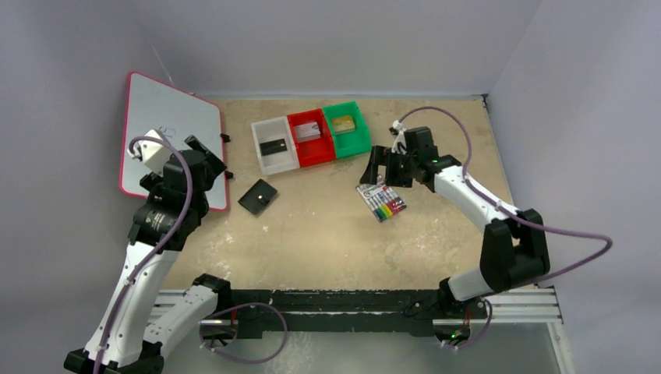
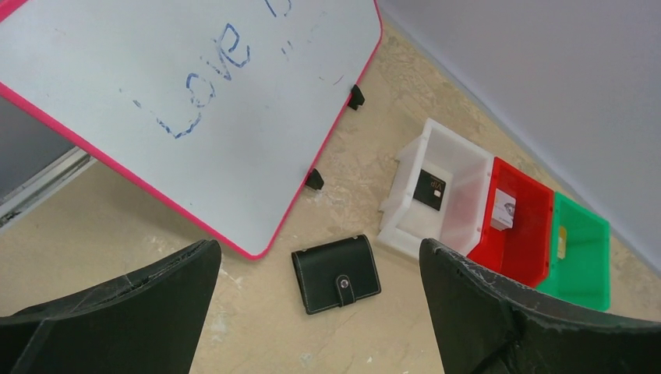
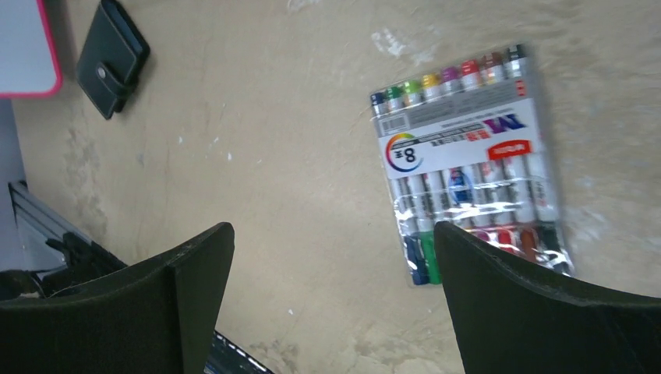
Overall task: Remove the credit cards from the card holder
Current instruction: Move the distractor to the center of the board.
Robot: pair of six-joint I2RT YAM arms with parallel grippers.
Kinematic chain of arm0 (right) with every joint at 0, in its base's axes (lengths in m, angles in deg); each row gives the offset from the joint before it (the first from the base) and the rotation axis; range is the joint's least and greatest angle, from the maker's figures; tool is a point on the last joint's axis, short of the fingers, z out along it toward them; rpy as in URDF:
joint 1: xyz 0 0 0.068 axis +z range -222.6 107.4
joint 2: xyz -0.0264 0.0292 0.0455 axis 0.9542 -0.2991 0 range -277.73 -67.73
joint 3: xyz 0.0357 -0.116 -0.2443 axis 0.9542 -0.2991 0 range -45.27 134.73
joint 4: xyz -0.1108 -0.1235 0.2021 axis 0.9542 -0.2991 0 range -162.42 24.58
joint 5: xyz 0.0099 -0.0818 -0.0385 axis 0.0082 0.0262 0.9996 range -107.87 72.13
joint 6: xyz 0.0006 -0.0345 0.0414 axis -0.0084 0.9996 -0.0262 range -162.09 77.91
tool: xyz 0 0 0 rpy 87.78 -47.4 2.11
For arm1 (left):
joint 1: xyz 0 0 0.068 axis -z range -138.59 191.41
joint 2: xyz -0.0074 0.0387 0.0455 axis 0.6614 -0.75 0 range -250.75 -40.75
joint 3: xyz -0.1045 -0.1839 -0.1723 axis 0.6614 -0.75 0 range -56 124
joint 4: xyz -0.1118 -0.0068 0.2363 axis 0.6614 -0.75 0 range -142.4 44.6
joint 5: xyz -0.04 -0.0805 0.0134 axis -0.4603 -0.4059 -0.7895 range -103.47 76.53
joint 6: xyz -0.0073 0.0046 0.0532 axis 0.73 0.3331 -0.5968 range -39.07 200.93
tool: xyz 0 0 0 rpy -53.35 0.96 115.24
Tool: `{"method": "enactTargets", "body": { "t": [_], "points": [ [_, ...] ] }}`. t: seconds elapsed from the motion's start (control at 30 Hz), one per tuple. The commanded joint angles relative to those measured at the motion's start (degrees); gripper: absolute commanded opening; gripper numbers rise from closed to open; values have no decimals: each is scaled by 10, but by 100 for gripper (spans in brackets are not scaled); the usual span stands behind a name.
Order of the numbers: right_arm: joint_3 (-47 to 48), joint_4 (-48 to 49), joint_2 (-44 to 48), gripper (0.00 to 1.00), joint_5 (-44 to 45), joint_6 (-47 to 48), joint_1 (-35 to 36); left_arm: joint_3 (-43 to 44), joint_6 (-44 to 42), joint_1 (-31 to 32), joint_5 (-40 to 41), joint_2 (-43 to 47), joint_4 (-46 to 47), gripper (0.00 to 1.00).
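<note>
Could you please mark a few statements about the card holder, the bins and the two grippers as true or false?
1. The card holder lies closed on the table. True.
2. The red bin stands between the white bin and the green bin. True.
3. The black card lies in the green bin. False: it lies in the white bin.
4. The left gripper is shut on the card holder. False: it is open and holds nothing.
5. The right gripper is open, with the marker pack on the table near it. True.
</note>
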Motion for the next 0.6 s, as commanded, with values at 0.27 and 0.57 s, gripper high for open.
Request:
{"method": "enactTargets", "body": {
  "t": [0.27,0.57],
  "points": [
    [61,37,-181,100,24,-4,120,-26,45,-8,-17,47,41,100],
    [64,21,-226,100,160,-11,120,-15,52,-9,-39,26,13,100]
  ]
}}
